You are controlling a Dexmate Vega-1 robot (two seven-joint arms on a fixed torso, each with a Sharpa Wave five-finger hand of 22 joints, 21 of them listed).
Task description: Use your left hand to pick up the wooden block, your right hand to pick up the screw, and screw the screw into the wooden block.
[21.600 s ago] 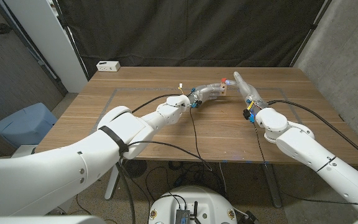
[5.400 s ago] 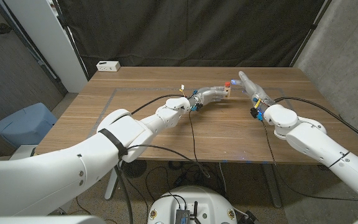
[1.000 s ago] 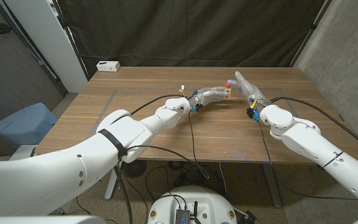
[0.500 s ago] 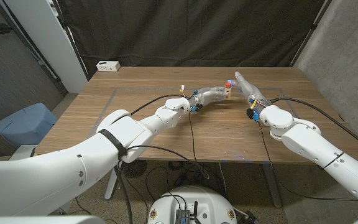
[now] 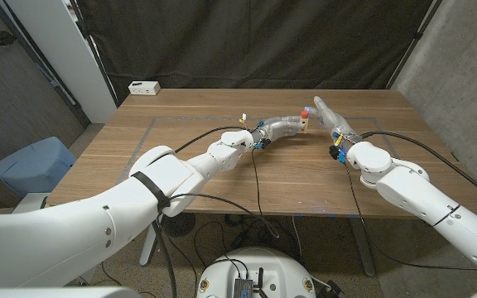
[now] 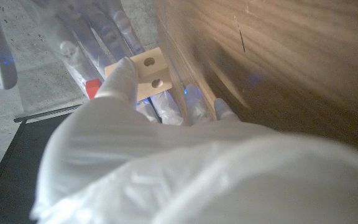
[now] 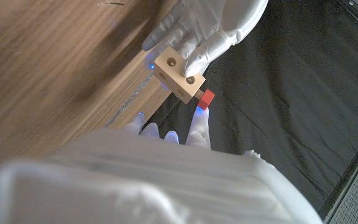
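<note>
Left hand [image 7: 207,28] fingers [image 7: 199,61] clamped on wooden block [image 7: 178,76], held above counter [image 5: 222,178]. Right hand [image 5: 327,117] fingers [image 7: 199,127] touching red-headed screw [image 7: 205,98] at block; grip unclear.

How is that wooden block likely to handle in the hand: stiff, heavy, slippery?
The wooden block looks rigid, with crisp edges. It is probably light: the left hand holds it by the fingertips. Its bare flat faces likely resist slipping and rolling.

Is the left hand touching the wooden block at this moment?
Touching. In the right wrist view the left hand grips the wooden block, its fingers pressed on the block's faces, with no gap visible.
</note>
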